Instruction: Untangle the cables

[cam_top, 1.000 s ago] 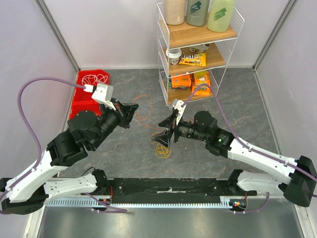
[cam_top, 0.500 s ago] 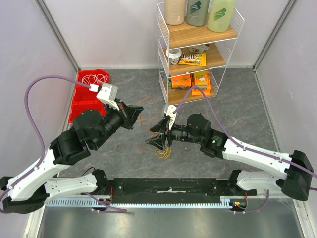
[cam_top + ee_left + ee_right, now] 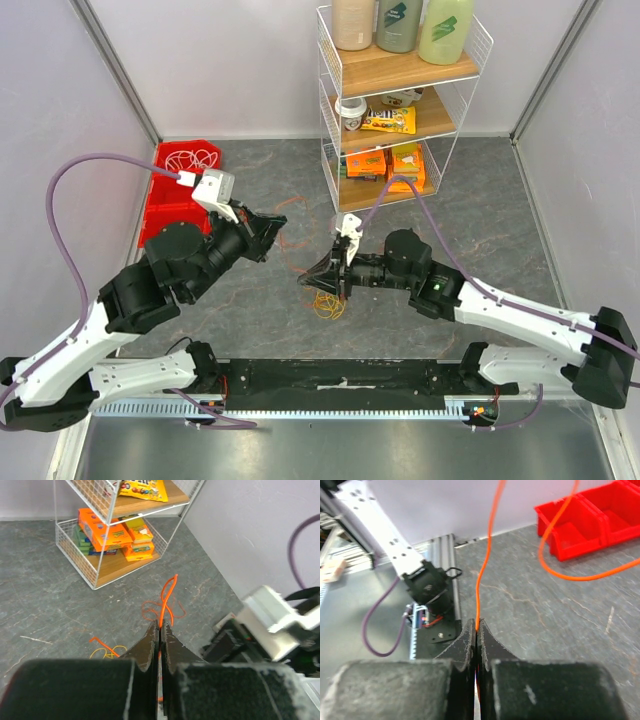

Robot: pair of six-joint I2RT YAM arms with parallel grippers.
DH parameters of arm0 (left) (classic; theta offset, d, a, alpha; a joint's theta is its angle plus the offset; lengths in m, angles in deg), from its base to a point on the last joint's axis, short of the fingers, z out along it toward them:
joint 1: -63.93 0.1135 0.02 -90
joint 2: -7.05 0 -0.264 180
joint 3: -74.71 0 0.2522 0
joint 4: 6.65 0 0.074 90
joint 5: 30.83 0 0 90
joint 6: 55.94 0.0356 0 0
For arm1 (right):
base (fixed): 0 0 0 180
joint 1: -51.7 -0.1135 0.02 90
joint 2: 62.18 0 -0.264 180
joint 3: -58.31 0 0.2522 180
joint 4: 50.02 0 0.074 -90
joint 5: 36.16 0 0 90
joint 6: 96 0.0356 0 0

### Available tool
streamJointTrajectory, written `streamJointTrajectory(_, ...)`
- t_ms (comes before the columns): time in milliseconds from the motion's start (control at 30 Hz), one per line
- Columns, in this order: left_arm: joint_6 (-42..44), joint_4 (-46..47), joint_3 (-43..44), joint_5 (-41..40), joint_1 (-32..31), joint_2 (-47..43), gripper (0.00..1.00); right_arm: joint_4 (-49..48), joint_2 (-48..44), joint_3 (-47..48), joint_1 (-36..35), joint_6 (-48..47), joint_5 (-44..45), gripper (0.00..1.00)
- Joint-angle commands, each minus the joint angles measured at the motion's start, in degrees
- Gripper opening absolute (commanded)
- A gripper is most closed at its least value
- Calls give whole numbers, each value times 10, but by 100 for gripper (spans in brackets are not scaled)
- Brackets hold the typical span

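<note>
Left arm pose: I saw it reach forward and rightward from its base, elbow raised, with the left hand (image 3: 268, 228) over the middle of the bench (image 3: 240, 300), pointing toward the wire shelf rack (image 3: 335, 185).
Left hand state: the fingers were pressed together and pinched on the orange cable (image 3: 166, 597), which rose straight out from between the tips.
Right arm pose: it stretched low and leftward across the bench, with the right hand (image 3: 306, 282) pointing at the left arm.
Right hand state: the fingers were clamped together on an orange strand that ran upward out of the tips in its wrist view.
Orange cable location: a loose loop hung in the air in front of the rack, between the two hands, and parts were lifted by both.
Yellow cable (image 3: 327, 305): a small coil lay on the bench and, seen from above, appeared just beside the right hand's tips.
White cables (image 3: 192, 157): they were heaped in the far compartment of the red bin (image 3: 160, 215).
Hard to make out: from above the orange strand was too thin and faint to trace from hand to hand. The yellow coil was partly covered by the right hand. Blurred finger bodies filled the bottom of both wrist views. The right hand did not touch the bench.
</note>
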Motion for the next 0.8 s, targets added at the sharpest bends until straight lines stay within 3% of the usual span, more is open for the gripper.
streamJointTrajectory(0, -12, -36, 11, -57, -1, 29, 2, -43, -54, -7, -2, 39, -88, 0)
streamJointTrajectory(100, -14, -93, 31, -69, 0, 80, 2, -41, -88, -6, -3, 58, -92, 0)
streamJointTrajectory(233, -27, -104, 11, -12, 0, 116, 2, -17, -145, 6, -4, 55, -35, 0)
streamJointTrajectory(367, -10, -25, -52, 129, 0, 93, 2, 3, -162, 25, -2, 46, -3, 0)
streamJointTrajectory(633, 3, 83, -134, 297, 0, 54, 2, 12, -207, 35, -2, 68, 18, 0)
streamJointTrajectory(700, 8, 76, -131, 305, 1, 59, 2, 22, -207, 40, -1, 77, 15, 0)
streamJointTrajectory(767, 11, 35, -109, 260, 3, 66, 9, 50, -210, 45, -3, 83, 14, 0)
